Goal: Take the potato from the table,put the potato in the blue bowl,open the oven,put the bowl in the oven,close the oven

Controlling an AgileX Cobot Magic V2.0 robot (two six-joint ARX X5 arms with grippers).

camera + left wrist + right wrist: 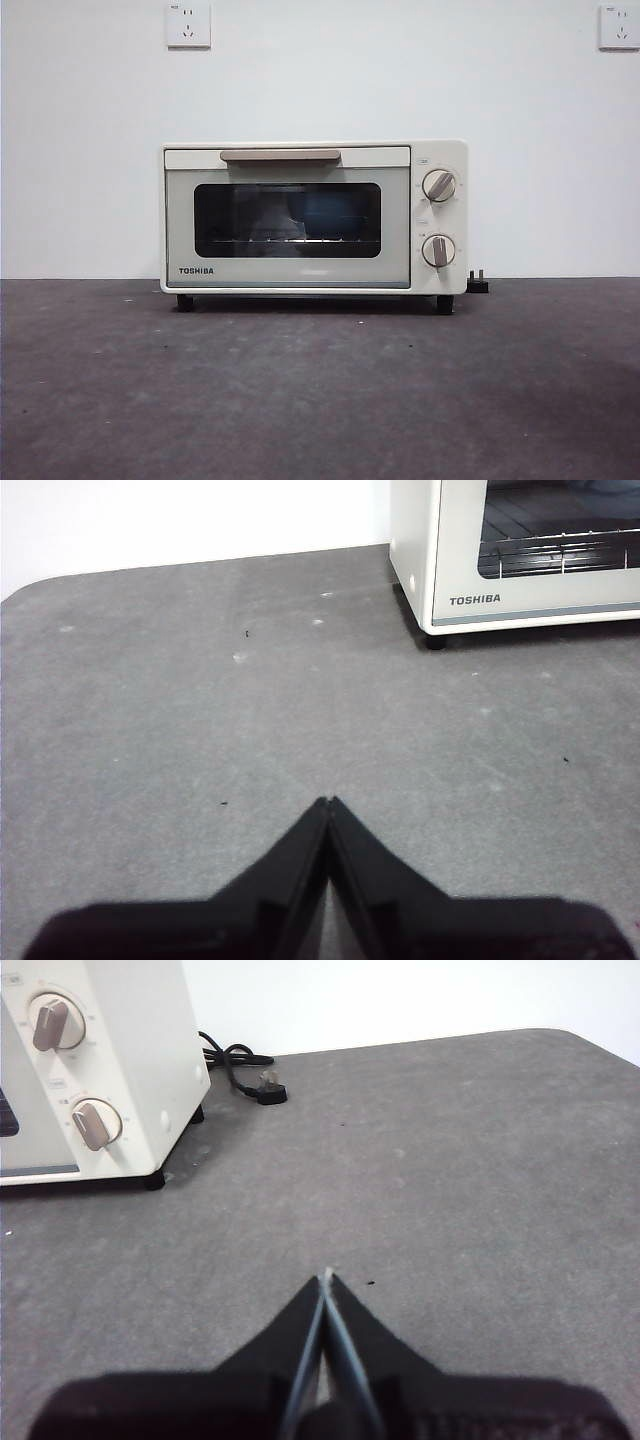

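The cream-white TOSHIBA oven (183, 230) stands at the back of the table (320, 400) with its door closed and its beige bar handle (280, 155) at the top. A dim bluish shape (338, 214), apparently the blue bowl, shows through the dark glass on the wire rack. The potato is hidden. My left gripper (328, 802) is shut and holds nothing, hovering over bare table off the oven's (510, 600) TOSHIBA-label corner. My right gripper (327, 1278) is shut on nothing, over the table off the oven's (150, 1080) knob side. Neither arm shows in the front view.
Two round knobs (438, 185) (438, 250) sit on the oven's right panel. A black power cord and plug (262, 1088) lie on the table behind the oven's knob side. A white wall with two sockets (188, 24) stands behind.
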